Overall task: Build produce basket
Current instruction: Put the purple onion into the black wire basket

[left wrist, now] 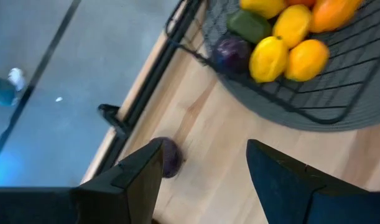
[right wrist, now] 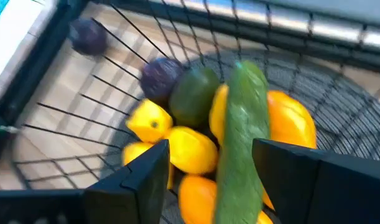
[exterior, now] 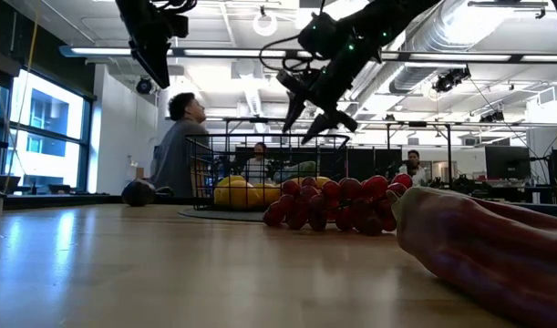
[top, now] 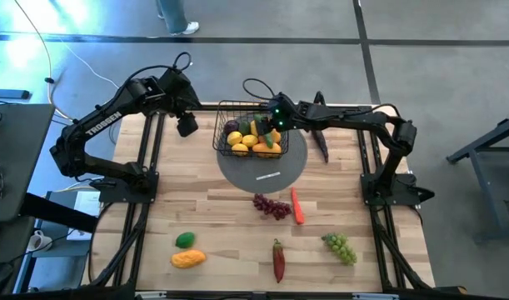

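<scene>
The black wire basket stands on a round grey mat at the table's far middle. It holds yellow lemons, a purple plum, orange fruit and a green cucumber lying on top of the pile. My right gripper hangs open just above the basket, its fingers on either side of the cucumber. My left gripper hovers open to the basket's left, above a loose plum lying on the table.
On the near half of the table lie purple grapes, a carrot, a red pepper, green grapes, a mango and a green fruit. A white strip lies on the mat. People sit in the room beyond.
</scene>
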Controlling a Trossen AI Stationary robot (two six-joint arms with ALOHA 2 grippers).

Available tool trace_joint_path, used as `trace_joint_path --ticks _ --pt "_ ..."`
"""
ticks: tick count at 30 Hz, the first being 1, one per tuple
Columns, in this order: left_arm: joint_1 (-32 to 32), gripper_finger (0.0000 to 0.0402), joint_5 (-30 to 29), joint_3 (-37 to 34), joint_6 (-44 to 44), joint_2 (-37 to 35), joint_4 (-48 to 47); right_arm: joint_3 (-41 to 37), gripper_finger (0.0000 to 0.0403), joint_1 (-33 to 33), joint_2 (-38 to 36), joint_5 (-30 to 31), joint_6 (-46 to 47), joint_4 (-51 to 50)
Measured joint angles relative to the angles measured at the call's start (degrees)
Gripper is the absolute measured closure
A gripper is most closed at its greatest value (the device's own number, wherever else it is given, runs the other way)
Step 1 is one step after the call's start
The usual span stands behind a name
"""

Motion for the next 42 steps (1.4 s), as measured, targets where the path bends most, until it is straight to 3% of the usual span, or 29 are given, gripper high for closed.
trace_joint_path --ticks 5,13,20,29,42 --pt "0.0 0.0168 -3.13 0.0 -0.25 0.0 -0.02 2.73 0.0192 0.0 -0.02 0.95 -2.07 -0.78" --pt "0.03 0.014 -6.32 0.0 -7.69 0.0 -0.15 6.14 0.0192 -0.74 -0.02 1.8 -4.46 -0.95" --pt "5.75 0.0142 1.34 0.0 -14.55 0.57 -0.29 11.82 0.0192 -2.96 -0.02 1.31 -10.41 -5.36" --pt "12.48 0.0142 2.05 -0.03 -22.11 5.38 -0.24 20.37 0.0192 -6.03 -0.02 1.28 -20.64 -13.24" --pt "13.88 0.0142 1.92 -0.04 -21.02 15.03 -0.12 24.17 0.0192 -9.29 -0.02 1.23 -20.06 -15.71"
